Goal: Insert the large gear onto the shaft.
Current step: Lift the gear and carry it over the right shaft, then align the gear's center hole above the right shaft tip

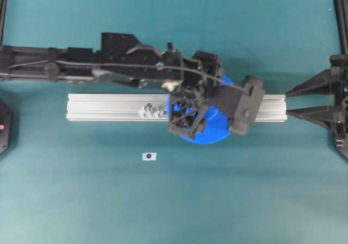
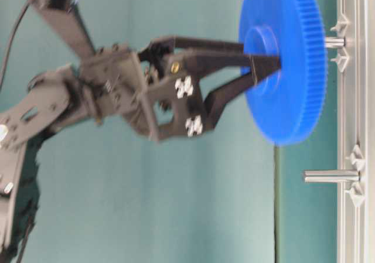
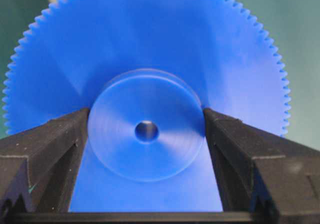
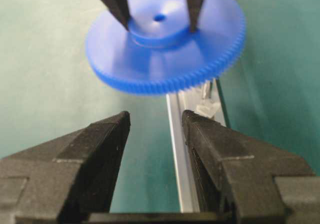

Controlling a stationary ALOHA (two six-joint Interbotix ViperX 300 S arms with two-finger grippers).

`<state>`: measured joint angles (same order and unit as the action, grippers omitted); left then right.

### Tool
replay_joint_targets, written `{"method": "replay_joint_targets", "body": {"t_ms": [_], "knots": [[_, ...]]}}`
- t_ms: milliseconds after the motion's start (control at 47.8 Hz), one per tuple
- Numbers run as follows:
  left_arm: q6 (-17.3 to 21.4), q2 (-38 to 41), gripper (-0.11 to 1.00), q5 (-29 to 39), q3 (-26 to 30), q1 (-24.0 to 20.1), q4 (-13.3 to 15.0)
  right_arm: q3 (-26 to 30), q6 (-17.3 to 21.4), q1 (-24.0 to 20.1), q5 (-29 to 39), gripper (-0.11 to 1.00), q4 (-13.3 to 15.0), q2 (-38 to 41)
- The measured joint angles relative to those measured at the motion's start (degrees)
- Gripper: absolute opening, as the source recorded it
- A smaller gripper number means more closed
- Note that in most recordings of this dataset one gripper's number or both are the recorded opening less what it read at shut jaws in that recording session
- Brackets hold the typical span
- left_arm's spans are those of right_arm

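Note:
The large gear (image 3: pixel 150 44) is a bright-blue toothed disc, held level above the rail. My left gripper (image 3: pixel 146 115) is shut on its raised hub (image 2: pixel 261 43), one finger on each side. No metal tip shows inside the centre hole (image 3: pixel 146 131). In the table-level view the shaft (image 2: pixel 335 41) runs from its clear mount (image 2: pixel 341 58) out of sight behind the gear, and the gear sits clear of the mount. From the right wrist view the gear (image 4: pixel 165 54) hangs over the shaft (image 4: pixel 206 90). My right gripper (image 4: pixel 155 115) is open and empty, well short of the gear (image 1: pixel 209 125).
The long silver aluminium rail (image 1: pixel 109 107) lies across the middle of the teal table. A second bare pin (image 2: pixel 331 176) stands in its own clear mount (image 1: pixel 151 111) further left on the rail. A small white piece (image 1: pixel 149 156) lies in front of the rail.

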<state>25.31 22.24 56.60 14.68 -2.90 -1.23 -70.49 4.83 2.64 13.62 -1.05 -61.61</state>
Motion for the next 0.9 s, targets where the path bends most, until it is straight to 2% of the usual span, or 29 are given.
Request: {"method": "replay_joint_targets", "body": {"t_ms": [230,481,900], "knots": [[3.0,3.2,0.79,1.7,3.7,-0.9,-0.1,0.0,0.0,0.0,0.0,0.57,0.0,-0.1],[3.3,5.7,0.79,1.8,6.2,-1.1,-0.1,0.0,0.0,0.1,0.0,0.57,0.0,-0.1],[4.0,6.3,0.79,1.8,6.6,-3.8,-0.3,0.0,0.1,1.1,0.0,0.57,0.0,-1.0]]}}
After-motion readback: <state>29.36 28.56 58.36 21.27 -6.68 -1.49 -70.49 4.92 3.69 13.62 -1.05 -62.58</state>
